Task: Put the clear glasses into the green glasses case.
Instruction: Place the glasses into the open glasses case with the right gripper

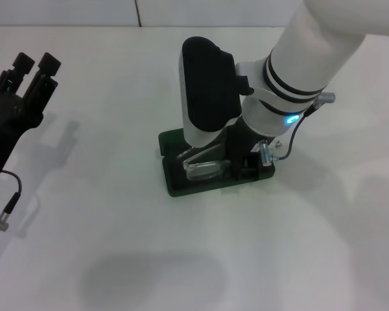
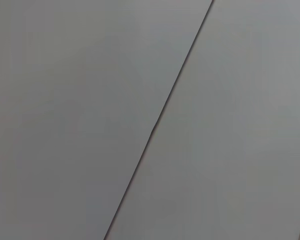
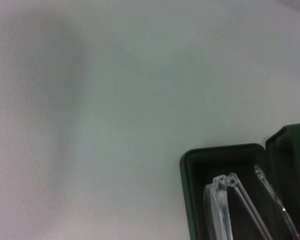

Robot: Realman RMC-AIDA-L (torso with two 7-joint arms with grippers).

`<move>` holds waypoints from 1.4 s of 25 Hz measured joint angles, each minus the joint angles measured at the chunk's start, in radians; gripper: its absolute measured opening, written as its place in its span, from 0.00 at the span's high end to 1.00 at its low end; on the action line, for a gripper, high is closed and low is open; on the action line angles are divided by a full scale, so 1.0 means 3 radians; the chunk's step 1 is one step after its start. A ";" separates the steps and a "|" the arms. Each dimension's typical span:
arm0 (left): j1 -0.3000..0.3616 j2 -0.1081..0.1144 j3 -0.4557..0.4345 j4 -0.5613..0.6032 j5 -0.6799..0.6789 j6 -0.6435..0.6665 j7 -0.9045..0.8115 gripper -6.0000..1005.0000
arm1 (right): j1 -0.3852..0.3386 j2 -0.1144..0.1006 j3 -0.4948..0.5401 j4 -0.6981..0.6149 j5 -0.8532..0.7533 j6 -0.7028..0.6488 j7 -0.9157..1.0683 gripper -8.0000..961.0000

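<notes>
The green glasses case [image 1: 174, 186] lies open at the middle of the white table, its lid [image 1: 166, 138] raised on the far side. The clear glasses [image 1: 204, 170] rest inside the case, partly folded. My right gripper [image 1: 243, 162] reaches down into the case's right half, holding the glasses, and my wrist hides the contact. In the right wrist view, one end of the case [image 3: 190, 165] shows, with the glasses [image 3: 221, 200] in the dark lining. My left gripper [image 1: 36, 65] is parked open at the far left, away from the case.
The white table [image 1: 117, 246] stretches around the case on all sides. A dark seam [image 1: 137, 13] runs at the table's far edge, and a seam [image 2: 155, 125] also crosses the left wrist view. A cable and plug [image 1: 6, 207] hang by my left arm.
</notes>
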 joint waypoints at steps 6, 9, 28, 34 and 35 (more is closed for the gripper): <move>0.0000 0.0000 0.0000 0.0000 0.0003 0.0000 0.0000 0.33 | 0.0000 0.0000 0.0000 -0.0003 0.0000 -0.0004 0.0000 0.86; 0.0000 0.0000 0.0000 0.0000 0.0003 0.0000 0.0000 0.33 | 0.0003 0.0000 0.0000 -0.0003 -0.0003 -0.0005 0.0000 0.86; -0.0004 0.0005 0.0000 0.0009 0.0003 0.0000 0.0033 0.33 | 0.0107 0.0000 -0.0109 0.0031 0.0000 0.0040 0.0260 0.79; 0.0014 0.0012 0.0000 0.0019 0.0003 0.0000 0.0036 0.33 | 0.0103 0.0000 -0.0129 0.0001 0.0000 0.0035 0.0300 0.67; 0.0016 0.0013 0.0000 0.0016 0.0003 0.0000 0.0037 0.33 | 0.0102 0.0000 -0.0123 -0.0006 0.0000 0.0035 0.0302 0.66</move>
